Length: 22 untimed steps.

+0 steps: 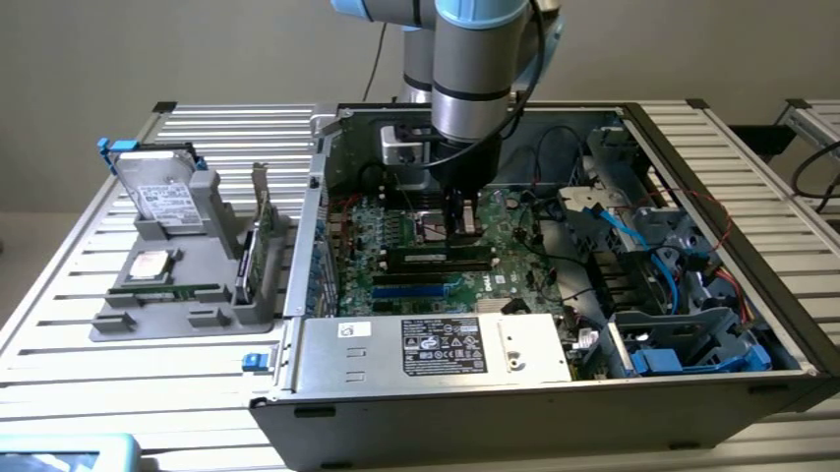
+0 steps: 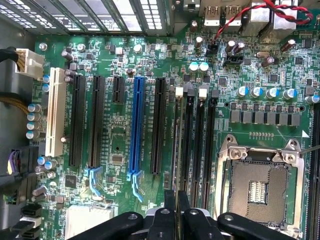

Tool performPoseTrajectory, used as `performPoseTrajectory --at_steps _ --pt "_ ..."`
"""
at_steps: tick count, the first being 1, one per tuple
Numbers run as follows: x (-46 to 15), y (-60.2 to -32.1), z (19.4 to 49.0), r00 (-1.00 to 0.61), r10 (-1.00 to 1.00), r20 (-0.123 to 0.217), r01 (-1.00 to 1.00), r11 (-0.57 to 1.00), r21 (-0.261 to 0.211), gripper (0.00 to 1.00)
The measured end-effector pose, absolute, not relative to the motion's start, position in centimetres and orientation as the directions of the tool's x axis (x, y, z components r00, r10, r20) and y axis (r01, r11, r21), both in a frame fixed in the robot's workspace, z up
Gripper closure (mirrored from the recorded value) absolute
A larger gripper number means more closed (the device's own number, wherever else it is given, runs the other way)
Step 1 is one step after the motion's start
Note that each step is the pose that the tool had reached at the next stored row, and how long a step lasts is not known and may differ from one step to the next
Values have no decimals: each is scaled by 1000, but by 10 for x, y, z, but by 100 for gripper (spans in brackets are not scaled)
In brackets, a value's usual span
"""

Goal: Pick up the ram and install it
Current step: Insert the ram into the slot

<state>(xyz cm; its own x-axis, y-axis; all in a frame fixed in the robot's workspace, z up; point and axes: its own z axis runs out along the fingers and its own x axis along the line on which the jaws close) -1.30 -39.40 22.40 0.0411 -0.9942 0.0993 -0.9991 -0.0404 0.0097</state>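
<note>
One pincer (image 2: 177,196) pinches one ram (image 2: 175,150) edge-on; four memory slots (image 2: 200,140) lie directly beneath it.

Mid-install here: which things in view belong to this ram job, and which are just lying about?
In the job: the gripper, shut on the ram; the memory slots.
Lying about: hard drive, expansion card, second green stick, all on the grey holder.

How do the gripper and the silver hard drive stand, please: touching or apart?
Apart. The exterior view shows the gripper inside the computer case and the hard drive on the tray outside it.
</note>
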Motion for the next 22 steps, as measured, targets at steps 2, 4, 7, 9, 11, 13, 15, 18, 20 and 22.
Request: performPoseTrajectory --at_steps 2,4,7,9,11,13,15,18,20,22 --pt "-13 -394 224 41 -994 99 -999 -40 9 87" --pt "-13 -394 224 41 -994 99 -999 -40 9 87" --pt "-13 -394 224 41 -994 99 -999 -40 7 87" --pt "-13 -394 224 41 -994 99 -999 -40 5 87" --pt "-14 -394 224 40 -994 100 -999 -40 2 87" --pt "-14 -394 224 40 -994 100 -999 -40 1 87" --pt "-15 -394 224 40 -994 100 -999 -40 0 87" --pt "-15 -394 223 40 -994 100 -999 -40 -1 87" --pt "-15 -394 223 40 -994 100 -999 -40 -2 87" --pt "-15 -394 223 40 -994 100 -999 -40 -3 87"
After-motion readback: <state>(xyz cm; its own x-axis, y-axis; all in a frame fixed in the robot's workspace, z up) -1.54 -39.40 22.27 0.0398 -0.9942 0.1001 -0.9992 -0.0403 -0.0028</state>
